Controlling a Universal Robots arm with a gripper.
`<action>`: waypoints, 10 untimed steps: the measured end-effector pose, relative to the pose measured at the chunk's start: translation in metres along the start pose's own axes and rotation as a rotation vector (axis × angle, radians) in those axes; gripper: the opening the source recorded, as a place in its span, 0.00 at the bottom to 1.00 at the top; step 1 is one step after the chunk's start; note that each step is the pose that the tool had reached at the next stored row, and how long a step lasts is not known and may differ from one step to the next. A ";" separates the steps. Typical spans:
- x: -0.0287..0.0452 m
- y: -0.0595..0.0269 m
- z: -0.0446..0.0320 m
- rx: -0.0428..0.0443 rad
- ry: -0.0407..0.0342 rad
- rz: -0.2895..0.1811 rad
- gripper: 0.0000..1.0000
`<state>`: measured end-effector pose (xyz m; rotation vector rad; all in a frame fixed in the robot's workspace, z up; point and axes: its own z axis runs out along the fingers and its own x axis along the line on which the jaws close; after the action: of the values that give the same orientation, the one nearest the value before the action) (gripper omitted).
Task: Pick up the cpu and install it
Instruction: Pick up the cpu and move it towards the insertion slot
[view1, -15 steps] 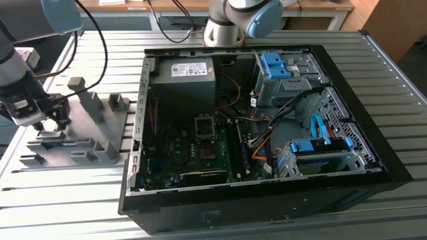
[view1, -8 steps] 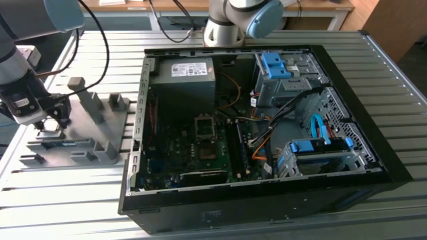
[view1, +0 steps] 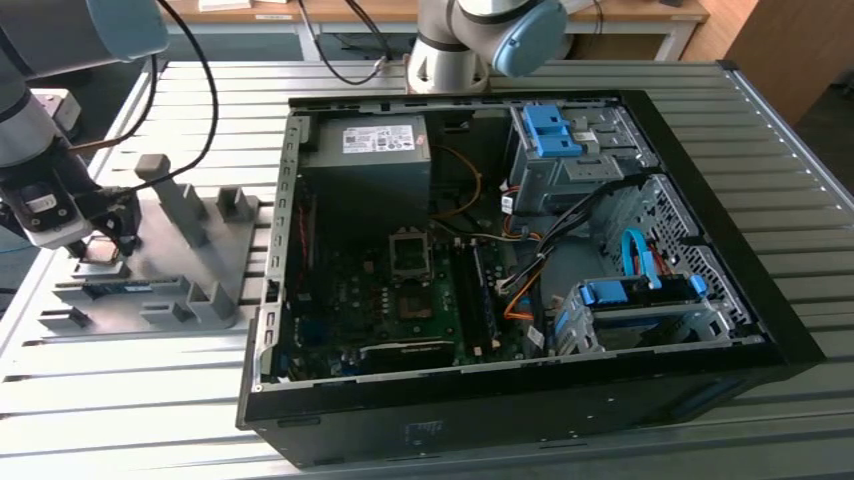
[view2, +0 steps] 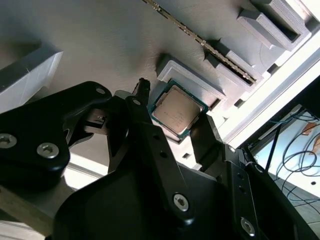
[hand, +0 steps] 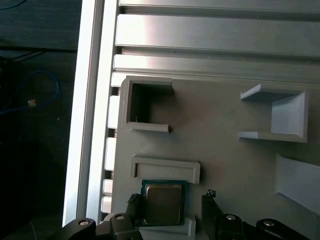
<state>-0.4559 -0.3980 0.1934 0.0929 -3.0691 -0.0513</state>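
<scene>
The cpu (view2: 175, 111) lies flat with its shiny metal face up, in a small nest on the grey tray (view1: 167, 262). Low little walls (hand: 165, 167) stand along its edges. I think they are there so the chip cannot slide and so it always sits in the same spot, easy to find.

The gripper (view2: 175, 107) is right over the chip. Its jaws are open, with one black finger on each side of the chip. In the first wrist view, one finger (hand: 134, 200) is just beside the chip's green edge and the other has a small gap. The chip does not look lifted, so I think the grab is not done yet.

A long thin memory stick (view2: 200, 42) stands in its own slot near the chip.

In the exterior view the gripper (view1: 80, 238) is at the exterior view's left, at the tray's outer side. The arm (view1: 24, 140) comes down from the upper left of the frame and points the gripper nearly straight down at the tray. The open computer case (view1: 747, 300) lies in the middle of the table (view1: 761, 130), well apart from the chip.
</scene>
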 end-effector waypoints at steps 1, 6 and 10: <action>0.0000 0.0000 -0.0008 0.0001 0.0004 0.000 0.60; -0.0003 0.0001 -0.0037 -0.0006 0.0004 0.000 0.60; -0.0013 0.0001 -0.0040 -0.0006 0.0033 0.000 0.60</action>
<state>-0.4543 -0.3979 0.1973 0.0926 -3.0657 -0.0520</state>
